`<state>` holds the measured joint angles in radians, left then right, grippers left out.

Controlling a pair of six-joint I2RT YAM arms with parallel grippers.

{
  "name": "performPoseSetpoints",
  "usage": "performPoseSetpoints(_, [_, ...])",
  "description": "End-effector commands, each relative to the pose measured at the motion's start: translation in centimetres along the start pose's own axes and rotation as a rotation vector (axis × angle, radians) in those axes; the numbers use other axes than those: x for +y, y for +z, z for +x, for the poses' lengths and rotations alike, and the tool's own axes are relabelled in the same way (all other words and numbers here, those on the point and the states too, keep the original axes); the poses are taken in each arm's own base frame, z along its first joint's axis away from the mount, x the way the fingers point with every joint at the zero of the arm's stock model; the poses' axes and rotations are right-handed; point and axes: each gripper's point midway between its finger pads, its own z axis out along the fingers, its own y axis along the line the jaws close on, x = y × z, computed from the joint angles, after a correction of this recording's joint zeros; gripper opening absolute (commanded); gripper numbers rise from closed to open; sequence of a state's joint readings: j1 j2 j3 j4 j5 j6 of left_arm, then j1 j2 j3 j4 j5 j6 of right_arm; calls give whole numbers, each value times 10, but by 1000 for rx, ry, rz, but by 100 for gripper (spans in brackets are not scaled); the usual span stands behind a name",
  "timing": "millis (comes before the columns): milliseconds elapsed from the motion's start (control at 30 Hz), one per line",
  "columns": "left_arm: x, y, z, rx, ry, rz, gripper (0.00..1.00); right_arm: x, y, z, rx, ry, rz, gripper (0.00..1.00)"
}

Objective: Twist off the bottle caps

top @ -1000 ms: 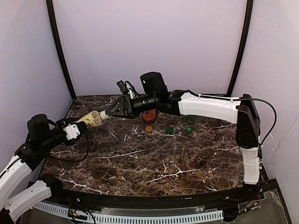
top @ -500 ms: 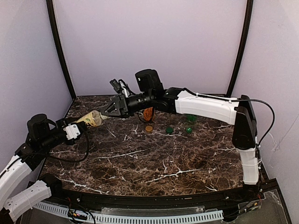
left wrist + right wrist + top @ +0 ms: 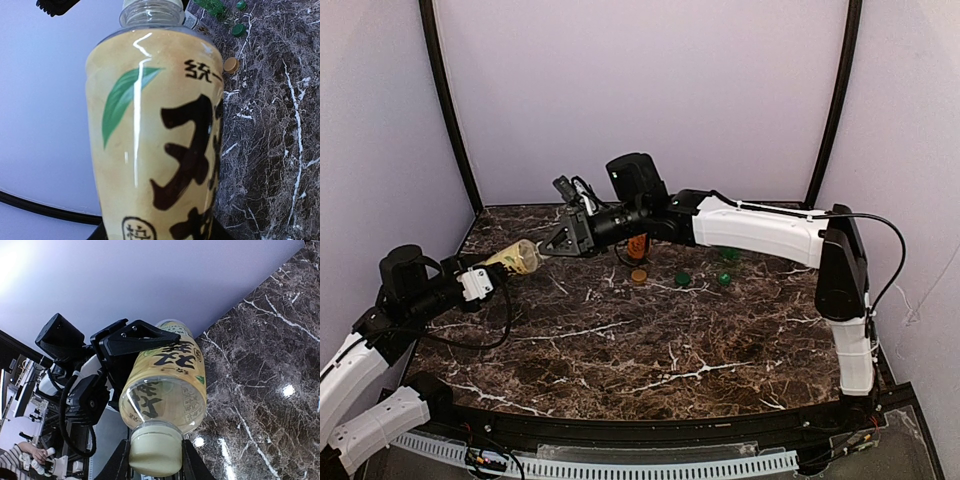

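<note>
My right gripper [image 3: 154,463] has just closed; a second ago its jaws stood wide beside the neck, and now the two fingers press on either side of the pale yellow cap [image 3: 155,450] at the bottom centre of the right wrist view, so I read it as clamped on that cap; the arm has also slid a little toward the left of the overhead frame to get there

My left gripper [image 3: 495,270] has not changed; it stays clamped round the body of the bottle [image 3: 160,150], which lies tilted off the marble table [image 3: 620,340] at the left of the overhead frame, neck pointing toward my right arm; the label fills the left wrist view, and a black finger of that gripper lies over the bottle's labelled body in the right wrist view

So the grip is made and the twist is what comes next, as I judge it; this cap is still seated on its neck, not yet turned off

Three loose caps lie near the middle of the overhead frame: the tan-gold cap [image 3: 638,275], a green cap [image 3: 682,278] and another green cap [image 3: 724,279] to its right, all apart from each other; I take this bottle to be the last one; the risk is the bottle turning inside my left jaws
</note>
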<state>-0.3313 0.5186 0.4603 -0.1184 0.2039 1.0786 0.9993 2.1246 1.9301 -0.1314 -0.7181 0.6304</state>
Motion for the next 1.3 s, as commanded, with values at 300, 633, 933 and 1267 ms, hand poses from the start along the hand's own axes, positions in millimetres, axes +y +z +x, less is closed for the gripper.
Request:
performPoseSetpoints(300, [-73, -35, -44, -224, -133, 434, 1, 81, -14, 87, 73, -1413, -85, 0])
performPoseSetpoints(633, [-80, -41, -46, -228, -148, 486, 1, 50, -3, 82, 134, -2073, 244, 0])
performPoseSetpoints(933, [-81, -42, -46, -228, -162, 492, 1, 52, -2, 62, 9, -2329, 427, 0])
performPoseSetpoints(1267, [-83, -41, -44, -222, -156, 491, 1, 55, -4, 63, -18, -2349, 440, 0])
